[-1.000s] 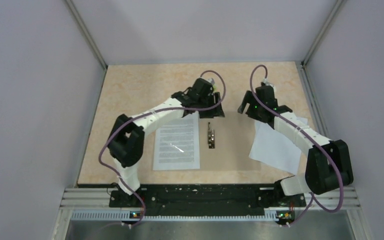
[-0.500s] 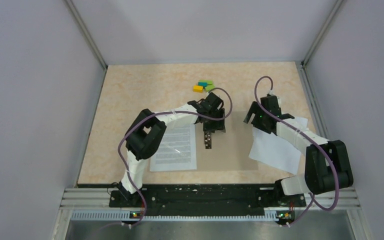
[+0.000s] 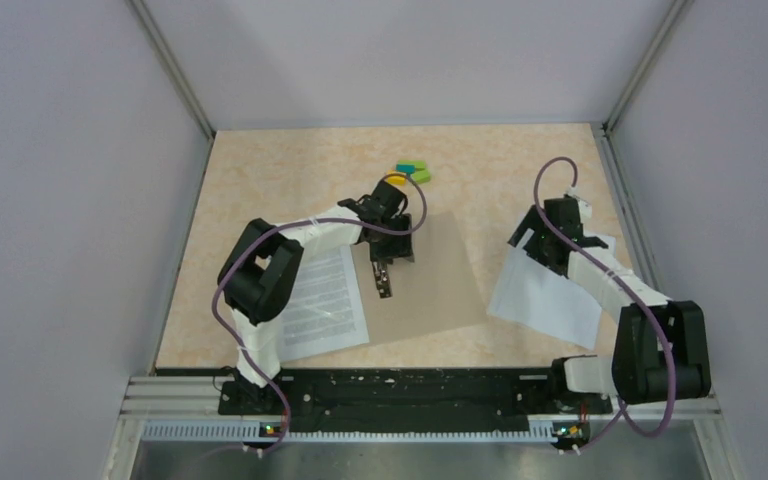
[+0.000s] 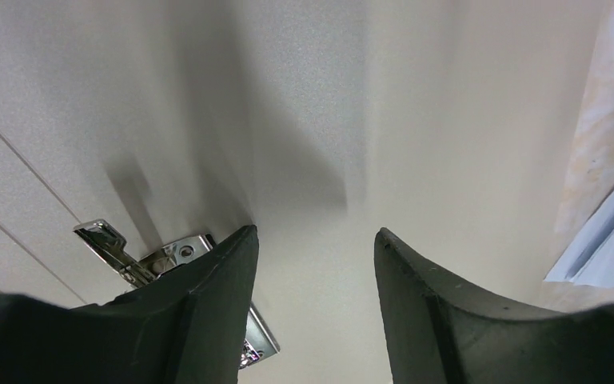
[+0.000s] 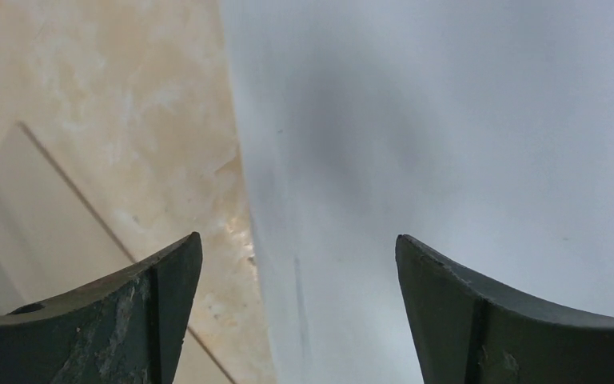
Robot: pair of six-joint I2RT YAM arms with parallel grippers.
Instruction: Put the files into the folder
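Left gripper (image 3: pixel 392 252) hangs low over the folder (image 3: pixel 440 280), jaws apart with nothing between them. In its wrist view the two dark fingers (image 4: pixel 208 296) frame bare tan card, and whether the tips actually touch the card is hard to tell from that angle. The folder lies flat near the middle of the table (image 3: pixel 280 170), turned slightly askew. A metal clip (image 3: pixel 384 281) sits on the folder's left portion, just beside the left finger in the wrist view.

One printed sheet (image 3: pixel 320 305) lies flat to the left of the folder, tilted, its right edge at the folder's left edge and partly under the left arm. On the other side, a white sheet (image 3: pixel 545 300) showing no print lies close beside the folder's right edge, with the right arm stretched over it.

Right gripper (image 3: pixel 526 240) is above that sheet's far left corner, jaws spread wide and holding nothing. Its camera shows the paper's edge running between the fingers, with tabletop to the left.

Coloured blocks (image 3: pixel 412 172) are clustered beyond the folder's far edge, close to the left wrist.
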